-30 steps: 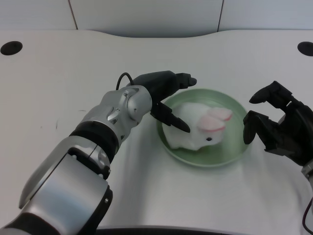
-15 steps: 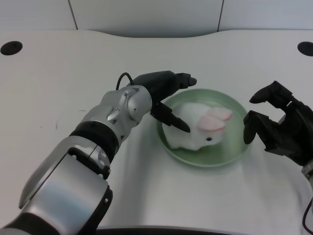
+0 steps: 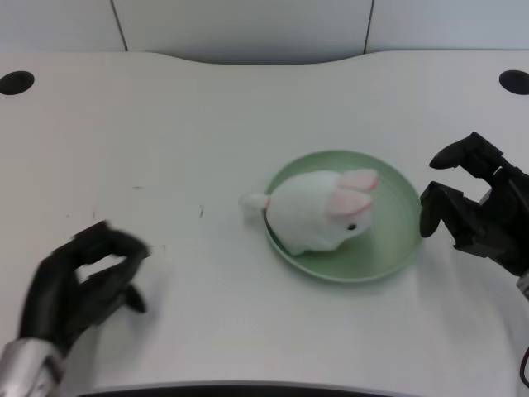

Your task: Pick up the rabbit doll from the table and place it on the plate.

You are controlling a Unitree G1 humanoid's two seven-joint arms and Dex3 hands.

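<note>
Though its fingers curl loosely inward, the left hand (image 3: 78, 285) holds nothing and touches only air above the tabletop (image 3: 207, 124); thumb and fingers form a rough ring with a gap inside, neither spread wide nor clenched. It sits well apart from the plate (image 3: 397, 248), off toward the near left corner, still moving as it pulls back from the plate rather than reaching.

The rabbit (image 3: 318, 211) lies in the plate, filling its left half, head with pink ears toward the plate's centre. Its small white tail pokes over the plate's left rim and hangs just above or on the tabletop; which of the two is hard to tell. Most of the body rests inside the rim, so I judge the placing done, with the doll unlikely to roll out given its soft, squat shape.

On the plate's right, the right hand (image 3: 475, 211) waits near the rim, touching nothing.
</note>
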